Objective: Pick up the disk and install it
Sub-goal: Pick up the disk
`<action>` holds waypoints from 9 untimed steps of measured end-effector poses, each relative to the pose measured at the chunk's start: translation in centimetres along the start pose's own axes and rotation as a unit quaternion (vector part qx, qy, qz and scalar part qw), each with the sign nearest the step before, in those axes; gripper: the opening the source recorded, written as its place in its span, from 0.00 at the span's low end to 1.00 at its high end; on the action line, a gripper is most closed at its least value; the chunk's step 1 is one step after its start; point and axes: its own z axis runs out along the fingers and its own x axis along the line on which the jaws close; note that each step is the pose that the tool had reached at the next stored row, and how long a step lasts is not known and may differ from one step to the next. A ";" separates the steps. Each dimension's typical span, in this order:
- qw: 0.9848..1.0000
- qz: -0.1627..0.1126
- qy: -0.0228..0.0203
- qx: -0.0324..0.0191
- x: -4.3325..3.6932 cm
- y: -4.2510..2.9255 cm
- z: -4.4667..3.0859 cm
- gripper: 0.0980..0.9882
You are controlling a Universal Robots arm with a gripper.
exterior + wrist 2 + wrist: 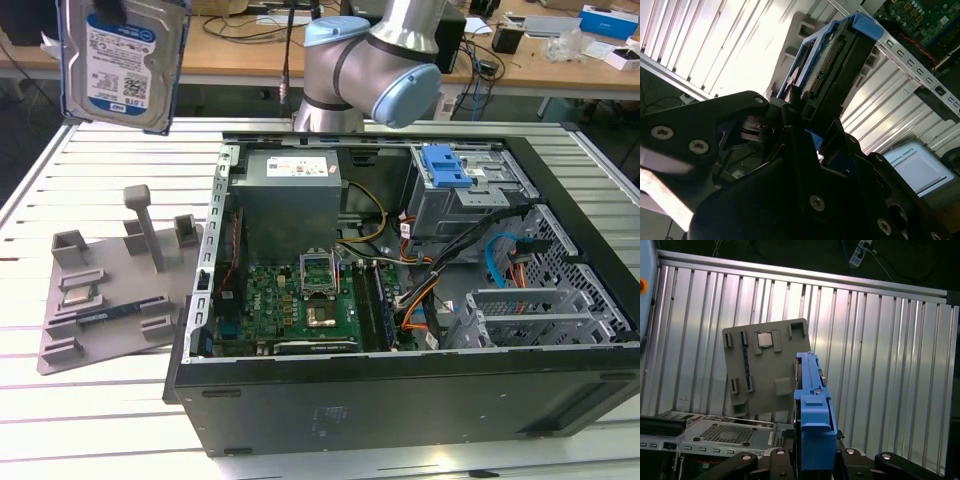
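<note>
In the exterior view, the disk (pixel 118 62) is seen raised high above the slatted metal table (pixel 100 160), at the exterior view's left and over the grey tray (pixel 110 290). Its broad silver face is turned to the camera, a white-and-blue label is carried on it, and blue bracket plastic is visible along its side edges. The open computer case (pixel 400 300) lies on the exterior view's right, with the robot arm (pixel 370 70) behind it.

In the second wrist view, the disk (pixel 832 70) is presented edge-on: a dark edge with a row of connector pins, capped by the blue carrier. The gripper (pixel 805 117) is clamped on it, the black jaws pressed against its two faces, though the far contact is partly hidden and is judged closed only from the near side.

In the first wrist view, the disk (pixel 812 410) is again seen on edge, framed in blue and held by the gripper (pixel 812 460), well above the grey tray (pixel 770 370) and the table (pixel 880 340).
</note>
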 end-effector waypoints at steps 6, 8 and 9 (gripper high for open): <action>1.000 0.000 0.000 -0.001 0.36 -3.02 -0.16 0.30; 1.000 0.000 0.000 -0.002 0.48 -4.14 -0.23 0.30; 1.000 0.000 0.000 -0.002 0.52 -4.45 -0.24 0.30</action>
